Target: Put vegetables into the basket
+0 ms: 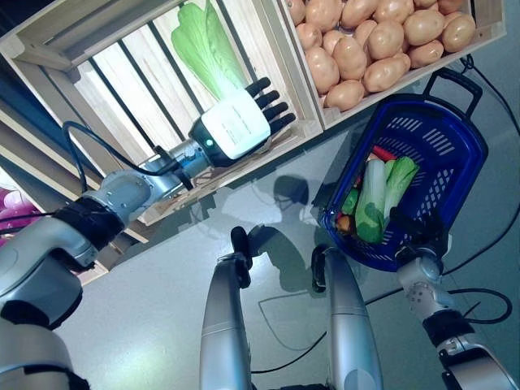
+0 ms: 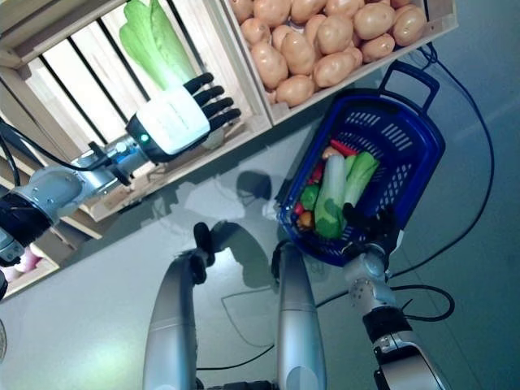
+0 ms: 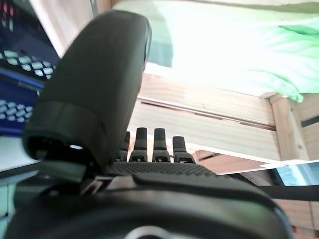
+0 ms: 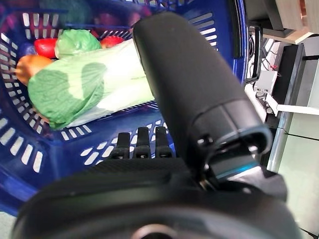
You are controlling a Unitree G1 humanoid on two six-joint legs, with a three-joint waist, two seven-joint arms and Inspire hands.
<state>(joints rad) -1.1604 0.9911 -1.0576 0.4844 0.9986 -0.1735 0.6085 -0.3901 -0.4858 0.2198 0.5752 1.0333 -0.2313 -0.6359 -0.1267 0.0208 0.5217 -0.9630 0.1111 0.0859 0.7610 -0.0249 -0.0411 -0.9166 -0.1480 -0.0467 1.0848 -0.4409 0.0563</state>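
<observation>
Wooden slatted crate (image 1: 122, 89) under the left hand (image 1: 240, 122), fingers straight, holding nothing; a green leafy cabbage (image 1: 203, 45) lies beside the hand. Neighbouring crate holds potatoes (image 1: 374, 41). Right hand (image 1: 422, 236) is open over the blue basket (image 1: 455, 154) rim; basket holds cabbages (image 4: 84, 89) and other vegetables. Grey floor (image 1: 162, 309) below.

1. I see a pale slatted wooden crate (image 1: 97, 77), its bare planks matt with visible grain.
2. The blue perforated plastic basket (image 1: 455, 150) looks slightly glossy, with a smooth black handle.
3. The tan potatoes (image 1: 366, 41) have slightly glossy, smooth skins.
4. The green-and-white leafy cabbage (image 1: 203, 45) shows crinkled leaves.
5. The grey floor (image 1: 146, 325) is smooth with a faint sheen.
6. The dark left hand (image 1: 240, 122) wears a matt white plastic back plate.
</observation>
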